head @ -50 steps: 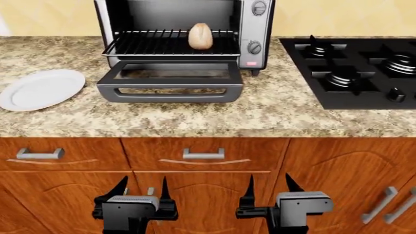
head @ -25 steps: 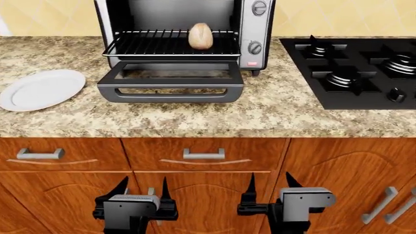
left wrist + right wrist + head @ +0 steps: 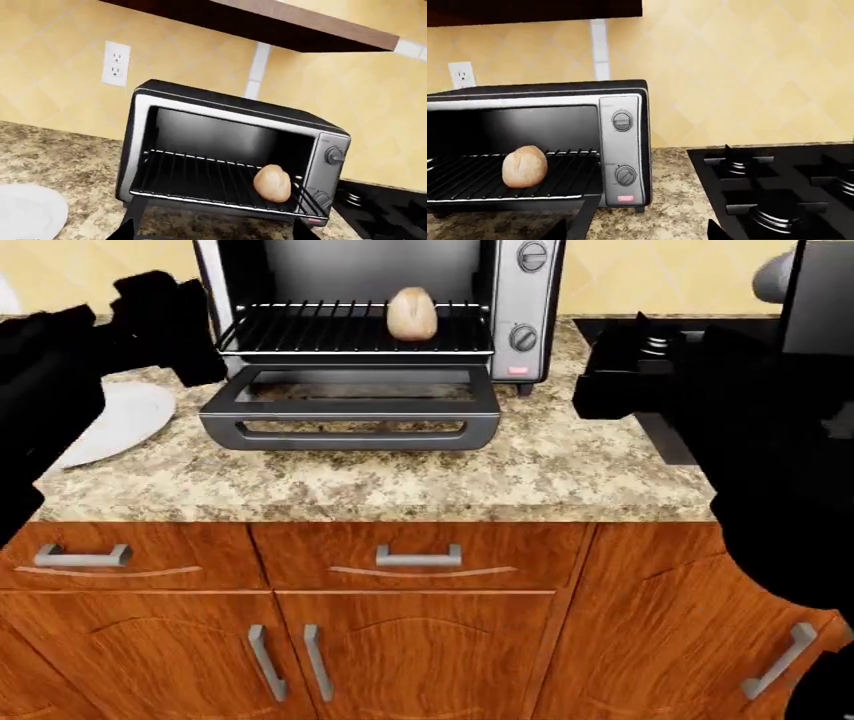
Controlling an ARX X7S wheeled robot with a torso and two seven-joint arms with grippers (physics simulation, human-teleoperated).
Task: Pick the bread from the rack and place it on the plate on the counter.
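No readable text — red label on toaster oven [image 3: 625, 199] illegible.

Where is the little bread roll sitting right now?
In the head view, the bread sits on the rack inside the open toaster oven, toward the rack's right end, near the control knobs.

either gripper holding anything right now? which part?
Nothing is held. The small golden-tan bread roll sits untouched on the black wire oven rack, with no jaws near it. The jaws themselves cannot be made out in any view.
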